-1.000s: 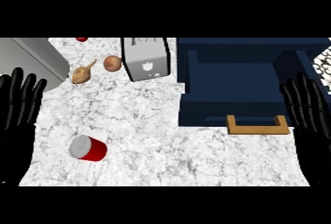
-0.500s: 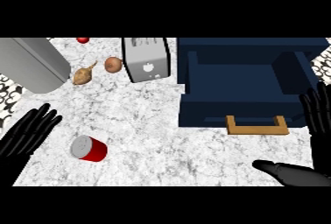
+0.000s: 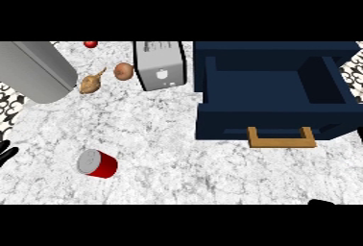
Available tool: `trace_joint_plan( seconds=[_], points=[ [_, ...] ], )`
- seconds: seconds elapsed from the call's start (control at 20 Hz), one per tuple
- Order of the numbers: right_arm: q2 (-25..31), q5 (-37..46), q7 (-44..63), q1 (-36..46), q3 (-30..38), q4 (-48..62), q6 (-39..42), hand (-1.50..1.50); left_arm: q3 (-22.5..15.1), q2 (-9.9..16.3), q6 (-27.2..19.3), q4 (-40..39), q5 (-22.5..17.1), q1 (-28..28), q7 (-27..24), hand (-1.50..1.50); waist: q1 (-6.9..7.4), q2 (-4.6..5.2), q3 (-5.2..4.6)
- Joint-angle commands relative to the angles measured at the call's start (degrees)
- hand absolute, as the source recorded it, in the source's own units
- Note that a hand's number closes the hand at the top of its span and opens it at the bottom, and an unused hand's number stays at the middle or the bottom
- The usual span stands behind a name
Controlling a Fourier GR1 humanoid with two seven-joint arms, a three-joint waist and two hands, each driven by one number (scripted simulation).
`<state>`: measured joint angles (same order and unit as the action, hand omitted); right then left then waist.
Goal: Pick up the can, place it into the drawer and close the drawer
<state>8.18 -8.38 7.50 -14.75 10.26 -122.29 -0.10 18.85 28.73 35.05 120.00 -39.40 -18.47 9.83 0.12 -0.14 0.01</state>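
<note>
Both our hands have slipped almost out of view: left hand at the counter's edge, right hand a sliver, fingers impossible to tell. Upright stands the can, well apart from the open drawer; a glancing reach could tip it.

Worktop open around the can on all sides. Drawer stands open, interior unobstructed from above. Toaster stands just left of the drawer.

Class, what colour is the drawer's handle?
The handle is tan, like light wood, seen in the head view.
</note>
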Motion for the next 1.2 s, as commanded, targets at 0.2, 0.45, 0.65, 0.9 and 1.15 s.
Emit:
trace_joint_plan(
  seconds=[0.2, 0.45, 0.65, 0.9, 1.15],
  points=[
    [-1.33, -3.05, -6.43, -6.45, 3.83, 0.25, 6.2, -1.5, 9.09, -0.16, 6.62, -0.8, -7.85, -5.12, 2.4, -1.5, -0.02, 0.0, 0.01],
    [2.07, -8.82, -0.7, -5.14, 8.5, -1.56, 8.35, -1.5, 8.42, 3.98, 0.67, -4.08, -16.77, -0.24, 9.87, -1.5, -0.38, 0.09, 0.01],
    [-0.22, -8.49, -4.55, -7.85, 9.04, -1.64, 9.59, -1.5, 8.2, 5.09, -0.32, -5.15, -23.43, -1.23, 14.28, -1.5, -0.35, 0.06, 0.0],
    [2.85, -13.91, -7.7, -9.09, 15.88, 2.72, 15.9, -1.5, 4.35, 1.96, -4.43, -5.6, -21.82, 2.33, 17.53, -1.5, -0.52, 0.08, 0.01],
    [-0.44, -11.15, -5.53, -9.3, 13.69, -0.12, 15.05, -1.5, -1.87, -4.8, -5.46, -6.87, -12.33, 5.22, 17.85, -1.5, -0.49, 0.14, -0.01]
  ],
)
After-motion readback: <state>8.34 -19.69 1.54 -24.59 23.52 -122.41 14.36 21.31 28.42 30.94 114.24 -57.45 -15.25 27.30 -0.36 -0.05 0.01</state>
